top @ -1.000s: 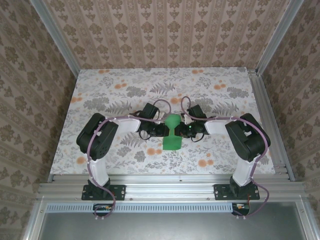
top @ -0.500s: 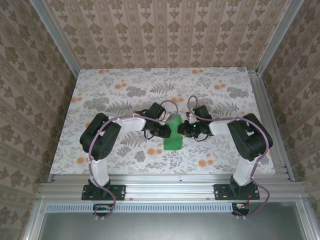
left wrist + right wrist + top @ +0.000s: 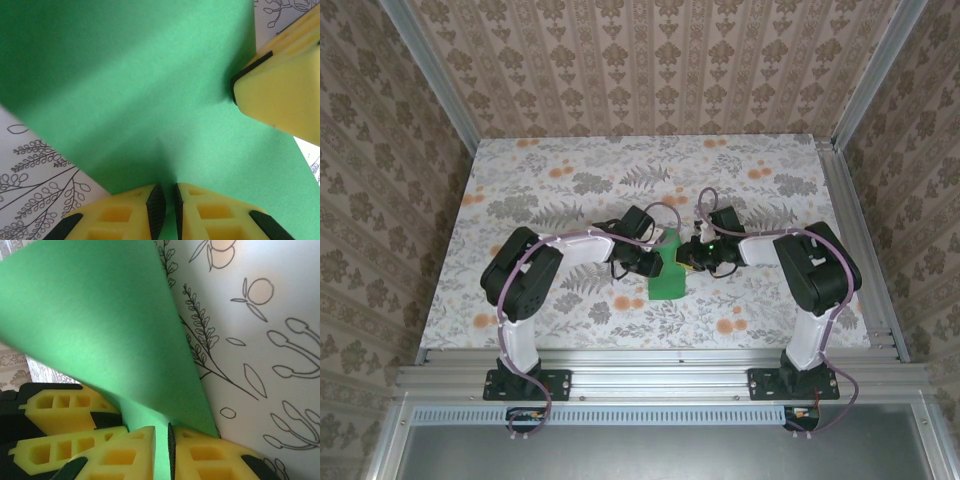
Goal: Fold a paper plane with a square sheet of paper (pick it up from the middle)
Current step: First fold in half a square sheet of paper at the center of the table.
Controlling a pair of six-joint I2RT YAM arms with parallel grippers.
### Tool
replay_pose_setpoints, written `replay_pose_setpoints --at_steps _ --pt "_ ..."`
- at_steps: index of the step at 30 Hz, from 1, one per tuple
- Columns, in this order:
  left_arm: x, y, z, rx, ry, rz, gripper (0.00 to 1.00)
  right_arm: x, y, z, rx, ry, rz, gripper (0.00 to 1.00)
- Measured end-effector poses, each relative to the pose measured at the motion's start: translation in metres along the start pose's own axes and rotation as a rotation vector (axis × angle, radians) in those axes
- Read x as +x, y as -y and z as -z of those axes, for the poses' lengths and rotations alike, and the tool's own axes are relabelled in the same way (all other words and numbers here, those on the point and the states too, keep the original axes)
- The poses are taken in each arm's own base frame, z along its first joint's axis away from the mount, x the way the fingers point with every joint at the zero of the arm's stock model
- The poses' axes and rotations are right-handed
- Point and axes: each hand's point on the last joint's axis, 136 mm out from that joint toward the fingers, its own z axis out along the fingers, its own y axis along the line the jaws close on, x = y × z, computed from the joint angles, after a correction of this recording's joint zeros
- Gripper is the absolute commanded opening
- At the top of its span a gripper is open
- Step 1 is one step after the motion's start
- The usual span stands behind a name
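Note:
The square sheet of paper [image 3: 667,285] is bright green and bowed up in a narrow arch at the middle of the table. My left gripper [image 3: 656,262] pinches its left side and my right gripper [image 3: 686,258] pinches its right side, the two almost touching. In the left wrist view the green sheet [image 3: 150,90] runs down between my nearly closed left gripper [image 3: 165,207], and a yellow right finger [image 3: 280,95] presses in from the upper right. In the right wrist view the paper [image 3: 100,315] is clamped in my right gripper [image 3: 161,452], with the left fingers [image 3: 60,410] close by.
The floral-print table [image 3: 540,180] stretches to both sides and behind the paper. Aluminium rails [image 3: 660,375] run along its near edge and right side, and patterned walls close in the back and sides.
The right gripper has shifted slightly. The paper between the grippers has bowed up, and its rounded far end has flattened.

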Motion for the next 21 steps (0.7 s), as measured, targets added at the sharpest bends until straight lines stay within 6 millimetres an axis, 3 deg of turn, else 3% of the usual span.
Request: replay_pose_setpoints --at_steps 15,21 --pt "-0.001 0.010 0.013 -0.003 -0.027 0.006 0.28 0.003 -0.002 0.001 -0.028 -0.019 -0.006 0.19" --pt "0.000 0.022 0.034 0.010 -0.016 0.035 0.28 0.006 -0.002 0.002 -0.051 -0.010 -0.010 0.19"
